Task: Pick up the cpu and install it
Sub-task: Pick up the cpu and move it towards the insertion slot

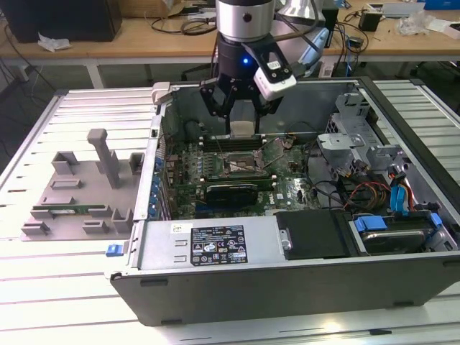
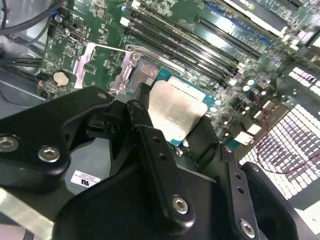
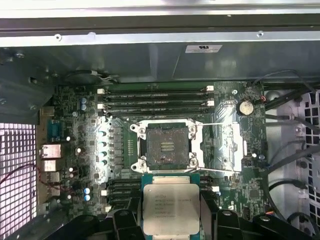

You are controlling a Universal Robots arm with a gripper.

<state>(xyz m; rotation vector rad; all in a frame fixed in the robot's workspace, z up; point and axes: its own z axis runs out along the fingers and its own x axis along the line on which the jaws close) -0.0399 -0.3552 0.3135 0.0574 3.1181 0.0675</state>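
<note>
The gripper hangs inside the open metal case. Its black, jointed fingers are closed to a chip's width, clamping opposite edges of the cpu. The cpu is a flat square with a thin green rim around a dull silver-grey metal lid. It is held above the motherboard with the lid facing the wrist. Just below and ahead of the gripper lies the socket, a dark square bed with a fine grainy texture inside a bright metal rim, uncovered. Its shiny load plate is swung open to one side. Beyond the socket, long thin black memory slots run across the green motherboard.
</note>
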